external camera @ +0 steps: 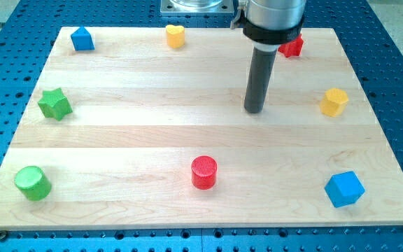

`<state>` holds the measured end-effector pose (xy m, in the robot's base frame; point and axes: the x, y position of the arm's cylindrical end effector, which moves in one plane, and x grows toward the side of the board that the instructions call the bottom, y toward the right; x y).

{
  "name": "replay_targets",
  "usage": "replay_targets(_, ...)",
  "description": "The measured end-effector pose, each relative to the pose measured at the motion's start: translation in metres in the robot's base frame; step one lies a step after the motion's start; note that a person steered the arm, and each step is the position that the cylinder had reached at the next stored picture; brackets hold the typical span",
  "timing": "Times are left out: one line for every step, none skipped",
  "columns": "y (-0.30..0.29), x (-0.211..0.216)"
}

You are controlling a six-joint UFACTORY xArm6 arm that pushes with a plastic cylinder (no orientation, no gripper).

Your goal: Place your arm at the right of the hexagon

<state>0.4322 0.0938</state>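
**Operator:** Where does the hexagon lie from you?

**Arm:** Look to the view's right of my tip [255, 110]. The yellow hexagon [334, 101] sits there, well apart from it and a shade toward the view's top. It is near the right edge of the tabletop [131, 140]. Nothing stands between my tip and the block, only bare pale wood.

**Operator:** And the claw, open or closed?

**Arm:** You have no claw to watch here. The arm ends in a straight dark rod [260, 77] that holds nothing and touches no block.

**Operator:** So what does the move turn on?

**Arm:** The spot you want is on the far side of the hexagon from my tip, in the narrow strip before the board's edge. I judge that a straight run rightward would shove the block, so you would steer round it, above or below.

**Operator:** Anything in the way?

**Arm:** A red block [294, 47] sits up and to the right of my tip, partly hidden behind the rod, so I cannot tell its shape. A blue cube [344, 188] lies down and to the right. The hexagon looks a small, smooth, flat-sided piece, and I would expect it to slide easily on the grained wood.
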Motion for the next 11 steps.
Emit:
replay_targets(-0.008,0.043)
replay_targets(0.054,0.076)
replay_targets(0.125,0.087)
replay_targets(0.182,0.076)
replay_targets(0.176,0.076)
replay_targets(0.111,0.054)
replay_targets(0.043,0.032)
replay_targets(-0.003,0.027)
replay_targets(0.044,0.050)
replay_targets(0.129,0.058)
replay_targets(0.176,0.017)
